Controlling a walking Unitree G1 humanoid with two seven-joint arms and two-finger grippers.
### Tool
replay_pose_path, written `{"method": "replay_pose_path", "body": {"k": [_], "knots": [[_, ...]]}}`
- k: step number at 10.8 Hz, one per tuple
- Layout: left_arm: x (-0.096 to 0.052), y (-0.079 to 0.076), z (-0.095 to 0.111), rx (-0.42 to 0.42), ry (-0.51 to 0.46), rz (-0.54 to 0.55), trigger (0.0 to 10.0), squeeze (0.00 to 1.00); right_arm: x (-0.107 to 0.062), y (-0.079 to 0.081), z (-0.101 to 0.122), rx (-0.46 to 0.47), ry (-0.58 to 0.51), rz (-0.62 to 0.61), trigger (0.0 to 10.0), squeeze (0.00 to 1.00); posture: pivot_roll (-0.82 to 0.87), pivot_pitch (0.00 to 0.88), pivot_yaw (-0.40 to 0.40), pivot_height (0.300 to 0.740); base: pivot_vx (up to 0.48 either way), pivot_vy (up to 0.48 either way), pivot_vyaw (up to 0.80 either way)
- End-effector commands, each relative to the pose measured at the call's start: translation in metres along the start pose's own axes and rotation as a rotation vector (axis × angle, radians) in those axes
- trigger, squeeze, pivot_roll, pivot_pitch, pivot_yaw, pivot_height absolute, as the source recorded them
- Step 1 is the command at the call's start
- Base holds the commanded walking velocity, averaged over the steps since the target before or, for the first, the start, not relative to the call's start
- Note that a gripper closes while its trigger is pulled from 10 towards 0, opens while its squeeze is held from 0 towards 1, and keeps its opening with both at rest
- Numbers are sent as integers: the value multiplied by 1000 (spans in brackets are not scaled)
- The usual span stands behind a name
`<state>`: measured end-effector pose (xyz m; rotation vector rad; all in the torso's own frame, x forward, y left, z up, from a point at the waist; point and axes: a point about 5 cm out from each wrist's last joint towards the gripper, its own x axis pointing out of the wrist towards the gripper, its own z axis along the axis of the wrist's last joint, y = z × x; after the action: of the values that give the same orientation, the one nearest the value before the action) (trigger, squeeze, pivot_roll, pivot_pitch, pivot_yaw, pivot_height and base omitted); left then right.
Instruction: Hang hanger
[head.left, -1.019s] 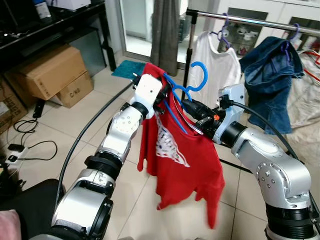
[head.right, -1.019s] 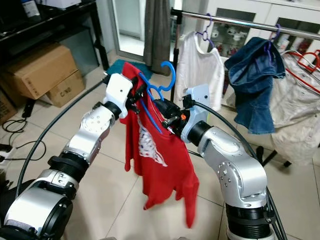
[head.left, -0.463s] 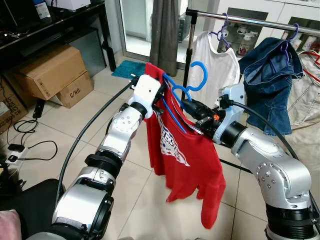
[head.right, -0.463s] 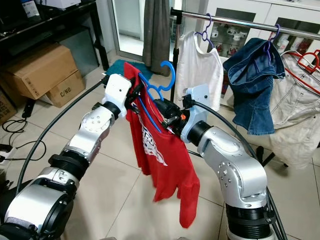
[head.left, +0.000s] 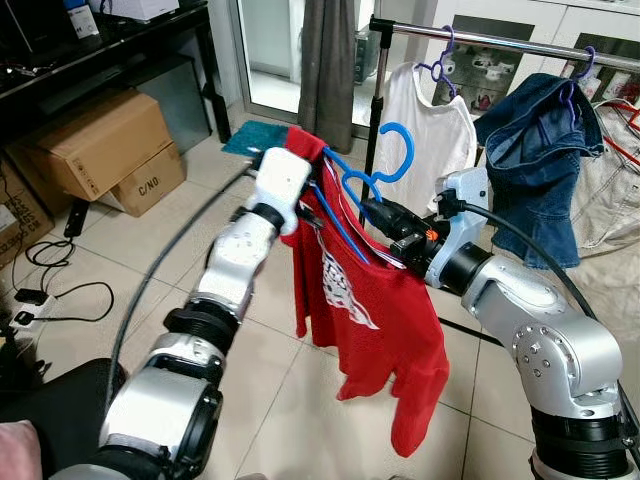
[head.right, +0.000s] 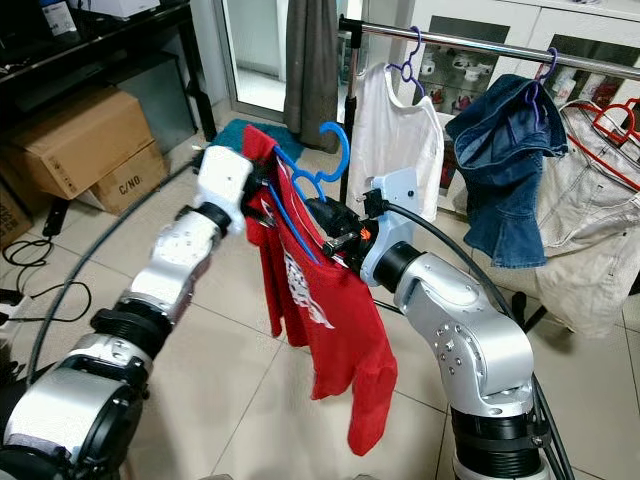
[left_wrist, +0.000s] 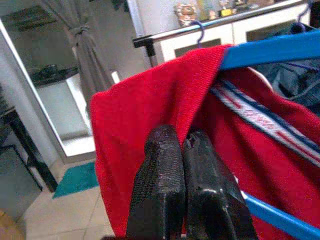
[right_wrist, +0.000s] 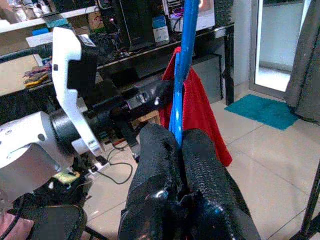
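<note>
Carrying a red T-shirt (head.left: 375, 310), the blue hanger (head.left: 385, 165) is held up in the air between the two arms, its open hook rising above the right gripper (head.left: 372, 212) and curling back toward the clothes rail (head.left: 500, 40). The hanger's long axis slopes downward from the left gripper (head.left: 312, 205) toward the right arm, so the shirt drapes unevenly and trails low beneath the right forearm.

In the right wrist view the right gripper (right_wrist: 180, 145) is seen pressed together on the hanger's blue shaft just below the hook. In the left wrist view the fingers (left_wrist: 165, 165) of the left gripper (left_wrist: 182, 145) are pressed together against the red fabric at the shoulder, beside the blue hanger arm (left_wrist: 270, 50); whether cloth is truly pinched between them cannot be told.

From the right gripper, the rail lies ahead, above and a little to the right, well apart from the hook. A white shirt (head.left: 430, 125) on a purple hanger (head.left: 445, 60) hangs nearest along it, and a blue denim garment (head.left: 540, 140) farther to the right. The right arm is judged the nearer to the rail, so the hook would probably have to be raised and carried forward by it, ideally to the bare stretch of rail between the end post and the white shirt.
</note>
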<state>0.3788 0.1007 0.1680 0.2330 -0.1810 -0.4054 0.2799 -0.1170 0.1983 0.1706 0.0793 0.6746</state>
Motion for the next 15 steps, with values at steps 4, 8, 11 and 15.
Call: {"method": "replay_pose_path", "body": {"k": [4, 8, 11, 15], "knots": [[-13, 17, 16, -71, -116, -46, 0, 0, -3, -9, -14, -104, 121, -52, 0, 0, -85, 0, 6, 740, 0, 0, 0], [-40, 123, 38, -99, -100, 368, 0, 0, -21, -4, -30, -142, 200, 61, 0, 0, -78, 0, 41, 740, 0, 0, 0], [-42, 125, -3, -38, 169, 306, 0, 0, -24, 0, -25, -84, 123, 114, 0, 0, -68, 0, 58, 740, 0, 0, 0], [-20, -6, -20, -167, 119, -255, 0, 0, 10, -5, -14, 24, -44, -82, 0, 0, -59, 0, 76, 740, 0, 0, 0]]}}
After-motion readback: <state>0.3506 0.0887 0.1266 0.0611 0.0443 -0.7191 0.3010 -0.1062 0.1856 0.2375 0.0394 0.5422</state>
